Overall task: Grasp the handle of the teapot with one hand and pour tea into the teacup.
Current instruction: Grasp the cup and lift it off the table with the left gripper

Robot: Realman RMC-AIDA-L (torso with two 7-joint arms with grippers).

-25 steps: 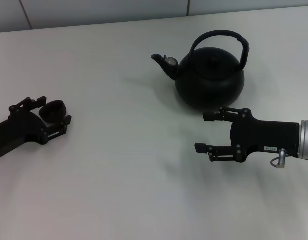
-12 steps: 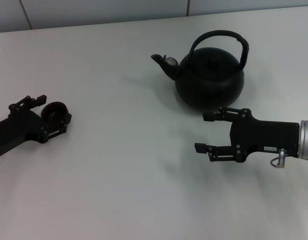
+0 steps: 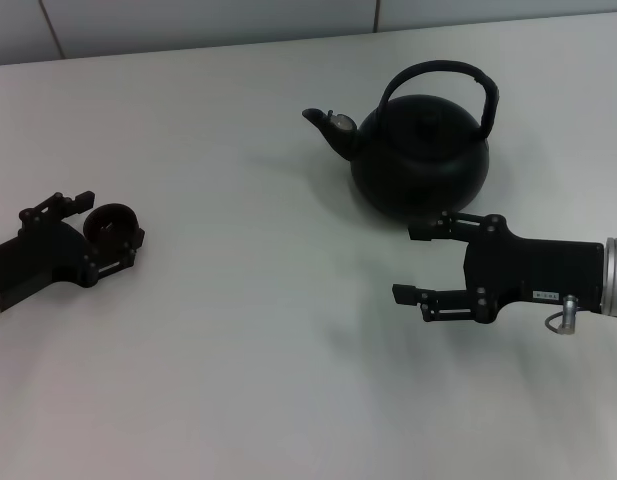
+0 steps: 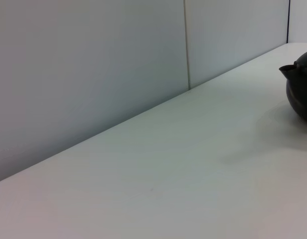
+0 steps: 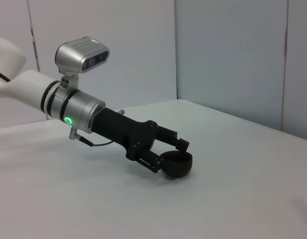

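- Head view: a white surface (image 3: 248, 330) carries two dark items, with a pale panelled wall (image 3: 188, 20) running along its far edge.
- Teapot (image 3: 420, 160): a round matte black pot standing upright on the far right part of the surface; its short spout (image 3: 326, 124) points toward the robot's left, and its arched handle (image 3: 440, 78) rises over the lid with nothing touching it.
- Teacup (image 3: 110, 224): a tiny dark bowl-shaped cup at the near left, well apart from the teapot, standing on the surface with its mouth upward.
- Left hand (image 3: 100, 232): reaches in low from the left edge; its fingers stand apart, one on each side of the teacup and close against it. Whether they press on the cup wall cannot be told from this view.
- Right wrist view: the same left hand (image 5: 174, 152) shows farther off on its white and silver arm (image 5: 53, 99), with the teacup (image 5: 176, 164) sitting between the dark fingers on the surface (image 5: 93, 199); firm contact again cannot be made out.
- Right hand (image 3: 416, 262): comes in from the right edge, just in front of the teapot body and below its handle; the two fingers are spread wide apart, pointing toward the robot's left, with nothing between them.
- Left wrist view: only the spout side of the teapot (image 4: 300, 84) shows at the picture's edge, beyond a long stretch of surface (image 4: 183, 184) and the wall (image 4: 83, 69).
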